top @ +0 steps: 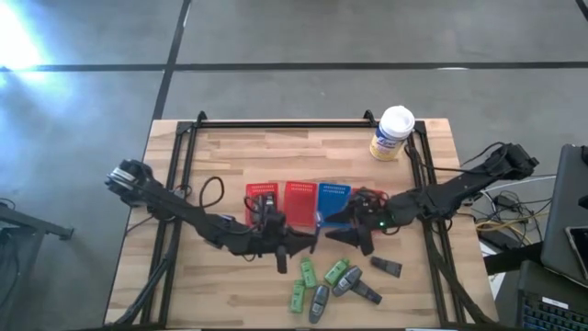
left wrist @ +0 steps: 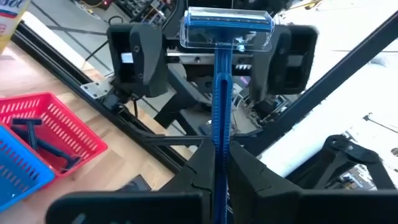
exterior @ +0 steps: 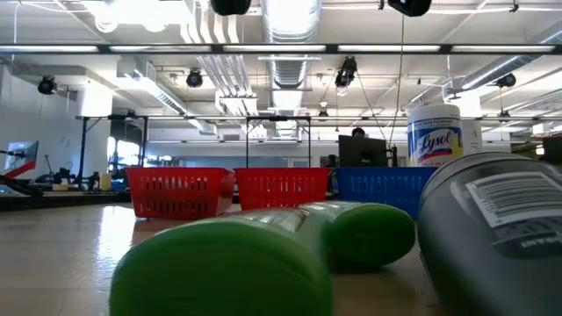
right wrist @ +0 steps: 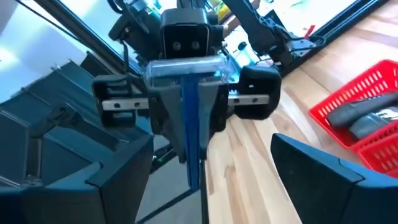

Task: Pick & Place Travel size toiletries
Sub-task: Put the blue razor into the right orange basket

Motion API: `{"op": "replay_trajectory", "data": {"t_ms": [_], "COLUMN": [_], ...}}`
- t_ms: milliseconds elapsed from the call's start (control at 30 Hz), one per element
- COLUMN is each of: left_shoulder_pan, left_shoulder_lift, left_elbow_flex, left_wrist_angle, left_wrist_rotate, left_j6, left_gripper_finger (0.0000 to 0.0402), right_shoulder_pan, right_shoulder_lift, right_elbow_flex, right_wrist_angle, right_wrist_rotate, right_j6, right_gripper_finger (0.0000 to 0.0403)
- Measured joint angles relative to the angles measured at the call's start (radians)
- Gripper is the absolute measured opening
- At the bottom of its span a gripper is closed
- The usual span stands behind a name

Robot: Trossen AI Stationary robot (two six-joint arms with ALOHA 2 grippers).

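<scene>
Gripping blue razor (left wrist: 217,124) in left gripper (left wrist: 214,168).

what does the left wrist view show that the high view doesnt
Only the left wrist view: the blue razor's capped head toward the open right pincer, and the black pieces lying in the red basket.
Only the high view: the loose green packs and grey tubes on the table, and a second red basket.
Both: the blue razor clamped in the left pincer, the two pincers facing each other, and the red basket beside the blue basket.
</scene>
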Motion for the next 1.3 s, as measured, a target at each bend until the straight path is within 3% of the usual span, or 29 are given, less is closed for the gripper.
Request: {"op": "replay_trajectory", "data": {"t_ms": [700, 967, 1233, 1300], "left_shoulder_pan": [0.054, 0.055, 0.056, 0.056], "left_shoulder_lift": [0.096, 0.096, 0.096, 0.095], "left_elbow_flex": [0.094, 0.094, 0.094, 0.094], "left_wrist_angle": [0.007, 0.007, -0.002, -0.017], "left_wrist_rotate": [0.096, 0.084, 0.074, 0.065], "left_j6": [0.008, 0.013, 0.024, 0.010], "left_gripper_finger": [0.0023, 0.0025, 0.0045, 0.0058], "right_shoulder_pan": [-0.005, -0.006, -0.009, -0.011], "right_shoulder_lift": [0.016, 0.016, 0.016, 0.016], "right_elbow_flex": [0.000, 0.000, 0.000, 0.000], "right_wrist_angle": [0.019, 0.010, 0.007, -0.004], "right_wrist_rotate": [-0.001, 0.001, 0.022, 0.024], "right_j6": [0.019, 0.023, 0.001, -0.002], "right_gripper_finger": [0.0236, 0.0155, 0.0031, 0.0027]}}
